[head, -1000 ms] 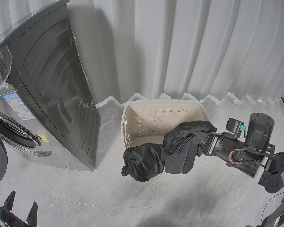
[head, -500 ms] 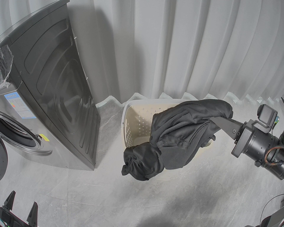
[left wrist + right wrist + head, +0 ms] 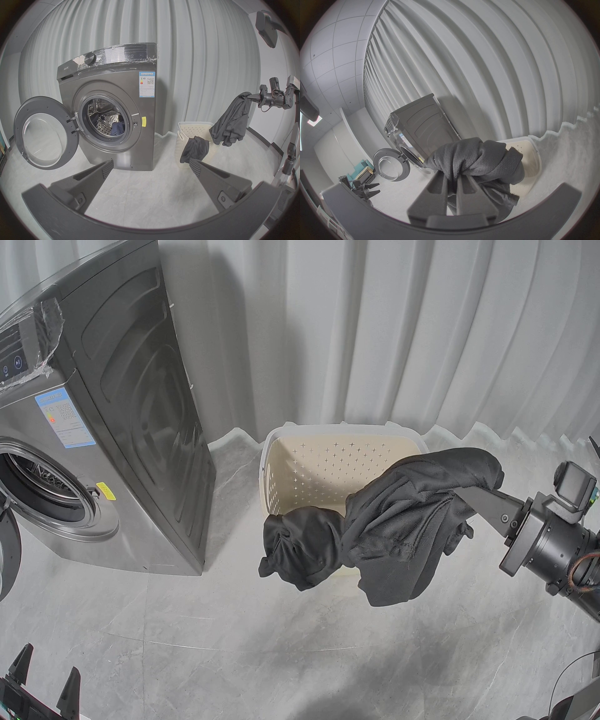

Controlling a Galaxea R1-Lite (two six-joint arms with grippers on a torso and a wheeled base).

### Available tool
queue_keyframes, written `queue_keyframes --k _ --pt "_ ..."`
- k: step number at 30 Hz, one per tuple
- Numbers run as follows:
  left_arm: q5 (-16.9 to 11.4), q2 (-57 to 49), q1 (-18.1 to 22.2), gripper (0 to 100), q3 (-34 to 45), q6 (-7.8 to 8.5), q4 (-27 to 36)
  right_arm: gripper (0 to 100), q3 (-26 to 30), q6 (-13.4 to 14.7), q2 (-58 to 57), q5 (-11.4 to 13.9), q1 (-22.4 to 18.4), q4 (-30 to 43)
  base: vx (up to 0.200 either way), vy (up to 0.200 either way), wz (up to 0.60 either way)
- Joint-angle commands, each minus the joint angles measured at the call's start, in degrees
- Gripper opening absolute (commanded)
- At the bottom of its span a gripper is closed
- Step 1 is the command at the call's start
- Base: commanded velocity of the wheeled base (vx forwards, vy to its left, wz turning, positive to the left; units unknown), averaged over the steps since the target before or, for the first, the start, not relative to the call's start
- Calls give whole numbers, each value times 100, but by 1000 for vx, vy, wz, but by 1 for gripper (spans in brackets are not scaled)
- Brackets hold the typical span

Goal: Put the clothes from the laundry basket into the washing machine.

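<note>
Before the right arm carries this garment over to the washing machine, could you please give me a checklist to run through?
1. Grip: right gripper shut on the dark grey garment, cloth bunched between its fingers: ok.
2. Washing machine door swung wide open: ok.
3. Drum: a blue garment lies inside, with room around it: ok.
4. Held garment free of the second dark garment draped over the laundry basket rim: cannot tell; they overlap in the head view.
5. Left gripper open, low and apart from the clothes: ok.
</note>
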Motion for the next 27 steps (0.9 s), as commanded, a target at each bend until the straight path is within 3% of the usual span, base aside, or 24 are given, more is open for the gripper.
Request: queue_keyframes --k 1,3,27 --pt "8 -96 5 100 92 -1 -2 0 41 2 14 3 5 -11 0 0 0" --pt "17 -96 14 100 92 -10 -2 0 58 2 14 3 5 -11 0 0 0" --pt "-1 -96 5 100 75 -10 33 0 111 2 173 12 40 -29 0 200 0"
